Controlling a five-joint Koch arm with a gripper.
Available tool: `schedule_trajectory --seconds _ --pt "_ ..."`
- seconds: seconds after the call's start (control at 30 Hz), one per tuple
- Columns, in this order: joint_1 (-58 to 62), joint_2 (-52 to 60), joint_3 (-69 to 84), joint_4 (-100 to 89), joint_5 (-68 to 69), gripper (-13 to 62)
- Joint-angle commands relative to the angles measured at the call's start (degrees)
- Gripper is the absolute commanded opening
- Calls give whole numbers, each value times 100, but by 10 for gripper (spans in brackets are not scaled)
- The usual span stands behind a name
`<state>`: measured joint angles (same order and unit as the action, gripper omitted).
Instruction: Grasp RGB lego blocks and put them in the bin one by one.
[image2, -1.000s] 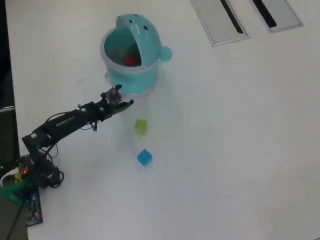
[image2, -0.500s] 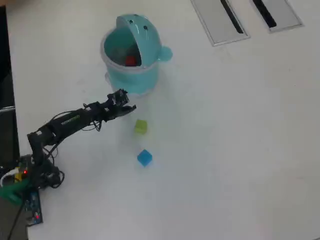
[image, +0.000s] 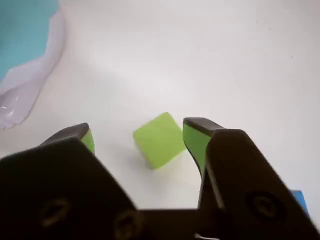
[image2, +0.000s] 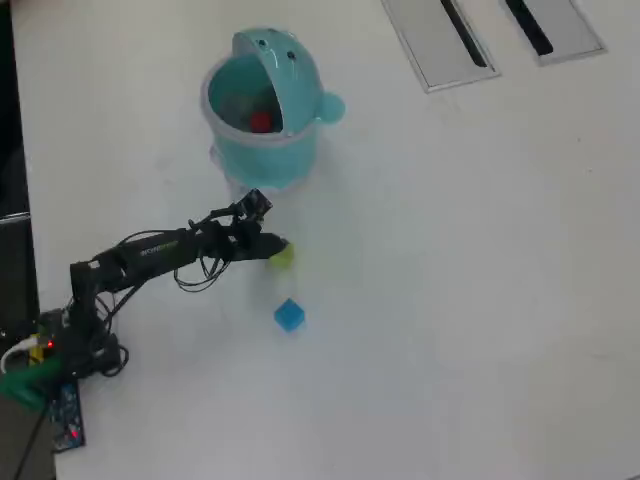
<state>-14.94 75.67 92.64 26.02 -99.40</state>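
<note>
A: Where was your gripper (image: 137, 131)?
B: Jaws spread wide, the yellow-green block (image: 159, 140) sat on the table (image2: 480, 300) between the tips, gaps on both sides, nothing gripped.
A: Room around it?
B: You had bare table ahead and to the right in the wrist view. Bin (image2: 262, 110) edge showed top left, red block (image2: 261, 122) inside it. Blue block (image2: 289, 315) lay near, apart from the arm, in the overhead view. Grey slotted panels (image2: 440, 40) were well apart.
</note>
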Motion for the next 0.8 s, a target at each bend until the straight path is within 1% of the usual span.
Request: schedule_trajectory --seconds 0.0,0.13,0.23,0.33,0.5,0.77 --pt "0 53 -668 -70 -132 336" --pt "9 -26 -800 -97 -536 341" --pt "26 -26 -791 -53 -1143 342" --pt "26 -62 -721 -97 -1362 342" --pt "53 -369 -729 -396 -1960 342" --pt "132 -791 -888 -527 -2347 332"
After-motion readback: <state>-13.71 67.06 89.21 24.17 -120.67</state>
